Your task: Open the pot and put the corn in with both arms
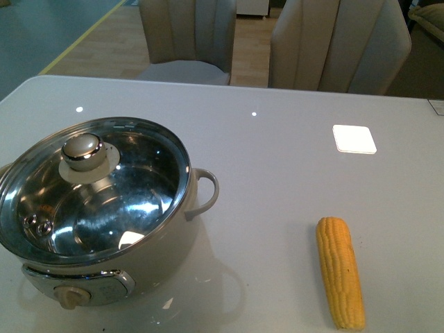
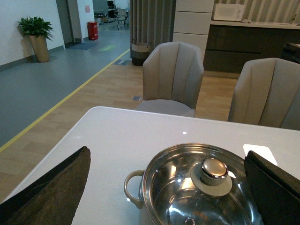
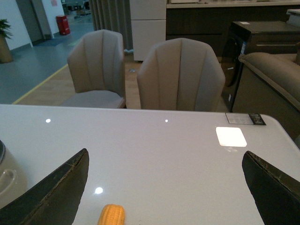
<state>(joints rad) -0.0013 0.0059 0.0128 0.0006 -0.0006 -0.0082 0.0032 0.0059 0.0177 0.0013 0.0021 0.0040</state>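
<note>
The cream pot [image 1: 173, 239] stands at the front left of the white table, closed by a glass lid [image 1: 132, 201] with a round beige and steel knob [image 1: 83, 151]. A loop handle [image 1: 205, 194] points right and a beige dial [image 1: 71, 297] faces front. The yellow corn [image 1: 340, 272] lies lengthwise at the front right. Neither arm shows in the front view. My left gripper [image 2: 168, 187] is open above the pot [image 2: 136, 185], the lid knob [image 2: 213, 169] below its fingers [image 2: 56, 192]. My right gripper [image 3: 166, 187] is open and empty above the table, the corn's tip [image 3: 111, 215] just below it.
Two beige chairs [image 1: 187, 35] [image 1: 336, 43] stand along the table's [image 1: 277, 159] far edge. A bright square light reflection [image 1: 354, 139] lies on the table at the right. A small card [image 3: 244, 118] lies near the far right corner.
</note>
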